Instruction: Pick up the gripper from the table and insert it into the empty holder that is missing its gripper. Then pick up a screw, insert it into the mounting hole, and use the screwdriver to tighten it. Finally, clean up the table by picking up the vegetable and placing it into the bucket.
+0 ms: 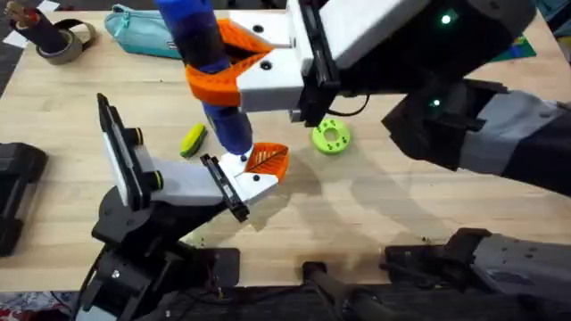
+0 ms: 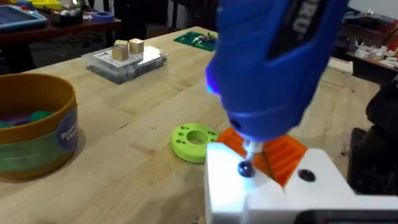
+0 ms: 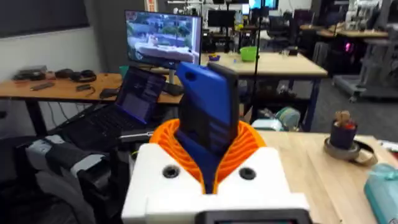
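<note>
My right gripper (image 1: 234, 73) reaches in from the right, shut on the blue screwdriver (image 1: 223, 98), which stands nearly upright. Its orange pads (image 3: 245, 146) clamp the handle (image 3: 208, 115). The bit (image 2: 251, 149) rests on a dark screw (image 2: 245, 168) in the white gripper block (image 2: 273, 186). That block with its orange finger (image 1: 266, 160) sits on the black holder (image 1: 225, 189) at the end of my left arm's white wrist (image 1: 183, 183). The yellow-green vegetable (image 1: 193, 140) lies on the table just left of the screwdriver. The tan bucket (image 2: 34, 127) stands apart on the table.
A round green disc with holes (image 1: 331, 136) lies right of the screwdriver, close to the block (image 2: 194, 140). A teal pouch (image 1: 143, 31) and a tape roll (image 1: 62, 40) lie at the back left. A clear box with wooden cubes (image 2: 124, 59) sits farther off.
</note>
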Robot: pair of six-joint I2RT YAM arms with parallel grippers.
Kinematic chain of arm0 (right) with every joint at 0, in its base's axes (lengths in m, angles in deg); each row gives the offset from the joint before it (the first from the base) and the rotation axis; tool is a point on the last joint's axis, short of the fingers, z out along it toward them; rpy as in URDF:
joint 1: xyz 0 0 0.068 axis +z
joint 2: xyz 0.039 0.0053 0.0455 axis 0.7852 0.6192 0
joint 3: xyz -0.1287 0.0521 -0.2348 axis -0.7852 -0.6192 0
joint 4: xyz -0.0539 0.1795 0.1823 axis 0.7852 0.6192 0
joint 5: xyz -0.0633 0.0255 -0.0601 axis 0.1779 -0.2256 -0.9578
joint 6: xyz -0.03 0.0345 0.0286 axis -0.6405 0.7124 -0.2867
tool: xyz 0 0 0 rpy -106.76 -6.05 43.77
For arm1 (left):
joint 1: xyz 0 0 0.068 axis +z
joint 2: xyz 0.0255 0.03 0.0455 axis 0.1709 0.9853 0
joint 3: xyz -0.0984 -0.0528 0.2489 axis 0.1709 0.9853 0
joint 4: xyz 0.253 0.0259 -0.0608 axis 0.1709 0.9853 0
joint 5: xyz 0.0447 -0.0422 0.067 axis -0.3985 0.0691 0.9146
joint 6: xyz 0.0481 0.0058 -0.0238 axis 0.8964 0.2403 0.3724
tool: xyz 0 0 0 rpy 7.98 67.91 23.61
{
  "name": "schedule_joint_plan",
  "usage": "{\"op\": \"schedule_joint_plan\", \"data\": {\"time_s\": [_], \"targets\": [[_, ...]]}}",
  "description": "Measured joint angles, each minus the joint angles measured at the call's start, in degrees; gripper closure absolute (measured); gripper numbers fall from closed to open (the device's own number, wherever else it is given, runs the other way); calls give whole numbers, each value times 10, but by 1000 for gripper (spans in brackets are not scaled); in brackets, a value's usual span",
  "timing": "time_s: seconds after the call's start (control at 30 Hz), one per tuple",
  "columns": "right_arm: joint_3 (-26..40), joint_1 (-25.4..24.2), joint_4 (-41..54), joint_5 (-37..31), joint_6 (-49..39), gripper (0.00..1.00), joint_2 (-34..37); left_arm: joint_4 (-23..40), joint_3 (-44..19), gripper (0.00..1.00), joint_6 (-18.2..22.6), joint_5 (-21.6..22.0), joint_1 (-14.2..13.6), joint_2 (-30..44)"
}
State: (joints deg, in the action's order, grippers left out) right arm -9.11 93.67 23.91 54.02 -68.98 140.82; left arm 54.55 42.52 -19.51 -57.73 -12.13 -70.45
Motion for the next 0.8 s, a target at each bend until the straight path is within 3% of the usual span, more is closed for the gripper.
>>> {"op": "schedule_joint_plan", "data": {"time_s": [0.53,0.8], "targets": [[0,0,-35,0,17,954,0,0,0,987,0,-1,0,0],[58,-11,100,0,17,956,-4,0,0,987,0,0,0,0]]}}
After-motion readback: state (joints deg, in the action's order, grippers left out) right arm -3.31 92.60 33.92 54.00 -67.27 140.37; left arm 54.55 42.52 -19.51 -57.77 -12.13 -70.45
